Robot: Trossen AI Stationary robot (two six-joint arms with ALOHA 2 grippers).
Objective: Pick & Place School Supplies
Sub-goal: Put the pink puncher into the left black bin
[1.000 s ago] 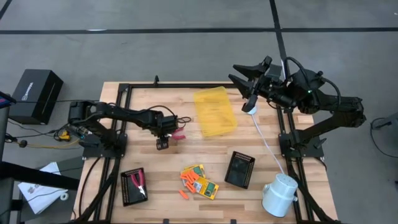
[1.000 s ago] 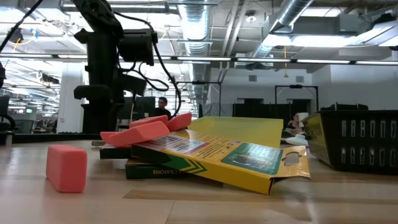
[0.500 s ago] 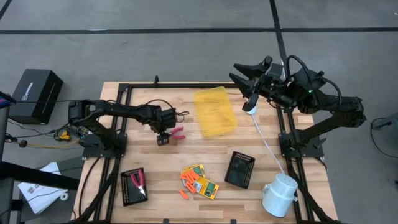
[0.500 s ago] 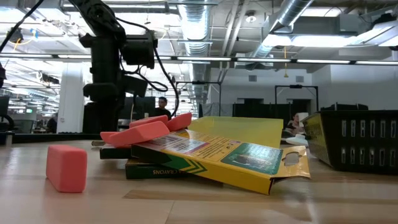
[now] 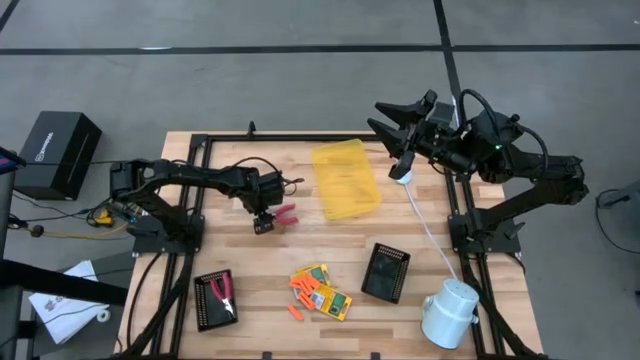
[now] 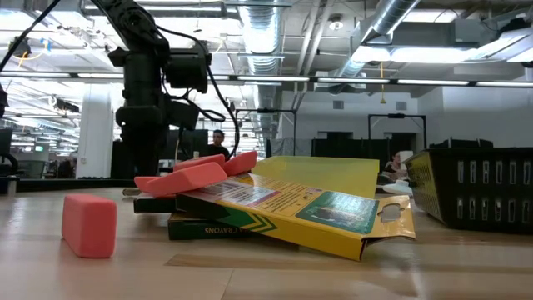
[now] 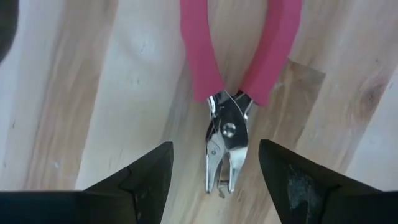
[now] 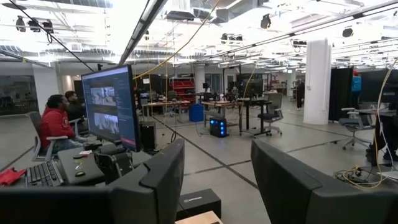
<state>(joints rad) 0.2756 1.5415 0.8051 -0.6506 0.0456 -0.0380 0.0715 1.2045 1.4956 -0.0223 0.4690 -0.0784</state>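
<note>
A red-handled plier-like tool (image 5: 286, 213) lies flat on the wooden table, left of the translucent yellow tray. My left gripper (image 5: 264, 224) hovers over it, open. In the left wrist view its fingers (image 7: 149, 171) stand on either side of the tool's metal nose (image 7: 225, 152) without touching, and the red handles (image 7: 199, 56) point away. Yellow-and-green card boxes (image 5: 325, 292) and several orange sticks (image 5: 300, 293) lie piled near the near edge, also seen close up in the low view (image 6: 291, 204). My right gripper (image 5: 392, 122) waits open, raised at the far right corner.
A translucent yellow tray (image 5: 346, 180) sits at the far middle. One black ribbed tray (image 5: 386, 272) stands right of the boxes, and another (image 5: 214, 300) at near left holds a second red-handled tool. A white cylinder (image 5: 450, 312) stands at the near right corner. People sit in the room beyond.
My left gripper has moved a little toward the far edge, closer to the red-handled tool, and has stayed open. Nothing on the table has moved.
</note>
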